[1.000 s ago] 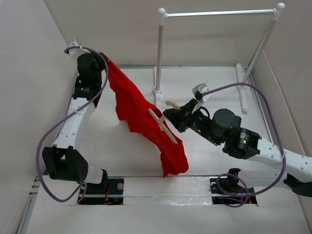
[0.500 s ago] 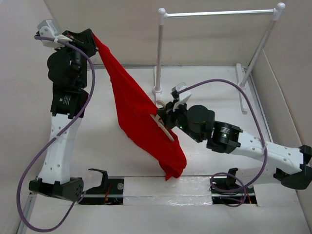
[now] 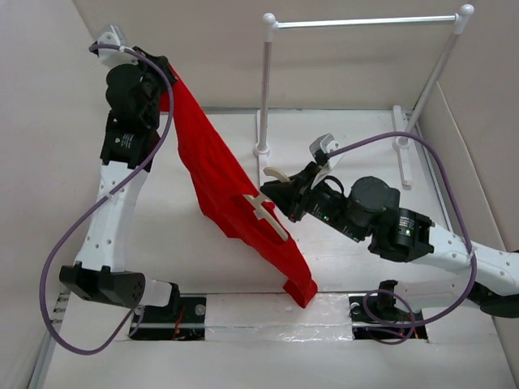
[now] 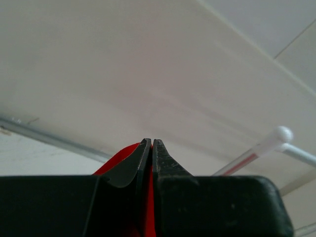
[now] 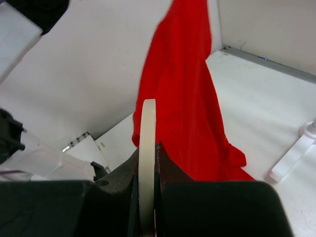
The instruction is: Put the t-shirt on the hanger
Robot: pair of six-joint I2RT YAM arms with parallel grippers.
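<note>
Both arms are built of white link shells joined by black cylindrical joint housings. The left arm, at the frame's left, trails a purple cable in a wide loop. The right arm, at lower right, carries a matching purple cable. White wrist cameras cap both arms. The left gripper and right gripper have matte black fingers with thin tips.

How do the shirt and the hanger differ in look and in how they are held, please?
The shirt is red and hangs limp; the hanger is beige and thin. The left pincer clamps the shirt, the right pincer the hanger. Both are gripped.
</note>
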